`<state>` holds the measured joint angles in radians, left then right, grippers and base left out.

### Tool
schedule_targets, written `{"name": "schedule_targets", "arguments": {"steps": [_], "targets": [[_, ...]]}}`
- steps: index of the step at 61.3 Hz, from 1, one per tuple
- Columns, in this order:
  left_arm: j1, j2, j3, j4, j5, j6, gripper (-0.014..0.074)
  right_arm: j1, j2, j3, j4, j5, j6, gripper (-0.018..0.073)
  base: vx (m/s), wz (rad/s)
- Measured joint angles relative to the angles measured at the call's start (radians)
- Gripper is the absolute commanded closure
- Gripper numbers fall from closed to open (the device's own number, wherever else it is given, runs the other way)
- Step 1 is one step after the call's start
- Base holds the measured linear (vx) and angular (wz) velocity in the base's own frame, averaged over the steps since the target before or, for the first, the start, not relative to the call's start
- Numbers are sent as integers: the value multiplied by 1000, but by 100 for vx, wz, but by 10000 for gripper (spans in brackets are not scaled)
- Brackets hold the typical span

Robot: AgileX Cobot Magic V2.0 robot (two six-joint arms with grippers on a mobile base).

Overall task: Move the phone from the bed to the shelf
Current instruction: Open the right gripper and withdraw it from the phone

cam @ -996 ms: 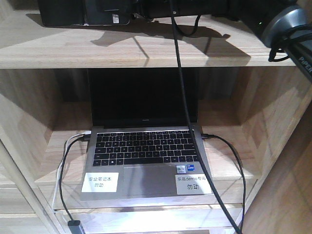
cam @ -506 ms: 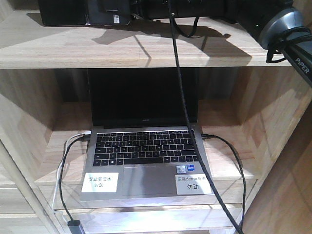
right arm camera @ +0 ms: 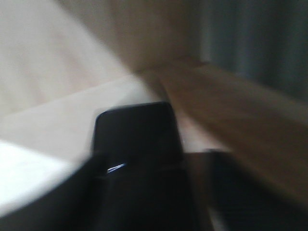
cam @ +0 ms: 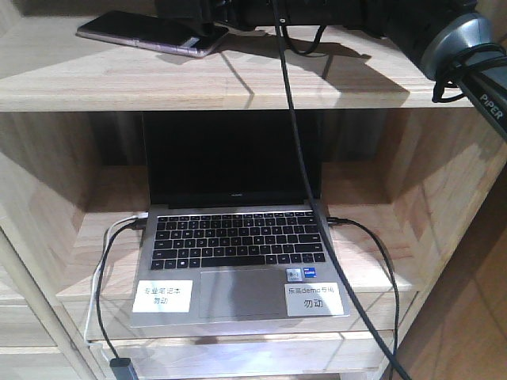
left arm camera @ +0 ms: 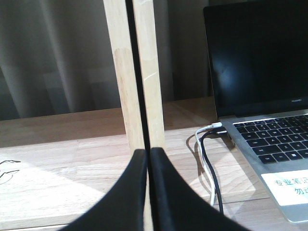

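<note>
The phone [cam: 146, 33] lies flat on the top board of the light wood shelf [cam: 238, 83], at its left, dark face up with a pinkish edge. My right gripper [cam: 207, 28] is at the phone's right end, low over the board. The right wrist view is blurred: the phone [right arm camera: 134, 134] sits between the spread fingers, with bare wood between it and the right finger [right arm camera: 231, 187], so the jaws stand open. My left gripper [left arm camera: 148, 159] is shut on nothing, in front of an upright wooden post [left arm camera: 137, 72]. The bed is out of view.
An open grey laptop [cam: 238, 261] with white labels fills the lower shelf bay, also at the right of the left wrist view [left arm camera: 269, 106]. Black and white cables [left arm camera: 209, 163] run from its left side. A black cable [cam: 297, 158] hangs from the right arm across the bay.
The phone, held on edge at the top left before, now lies flat on the top board. The right gripper has let go and drawn slightly right.
</note>
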<state>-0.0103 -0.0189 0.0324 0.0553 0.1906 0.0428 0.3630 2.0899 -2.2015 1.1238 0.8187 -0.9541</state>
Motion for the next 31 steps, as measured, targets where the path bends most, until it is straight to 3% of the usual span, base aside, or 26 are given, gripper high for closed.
{"name": "schedule_targets", "arguments": {"steps": [19,31], "targets": [[0,0,0,0,0,0,596,0,-3,0,-52,-15,1,-134,0,0],[0,0,0,0,0,0,596,0,-18,0,-57,-15,16,-47,0,0]]}}
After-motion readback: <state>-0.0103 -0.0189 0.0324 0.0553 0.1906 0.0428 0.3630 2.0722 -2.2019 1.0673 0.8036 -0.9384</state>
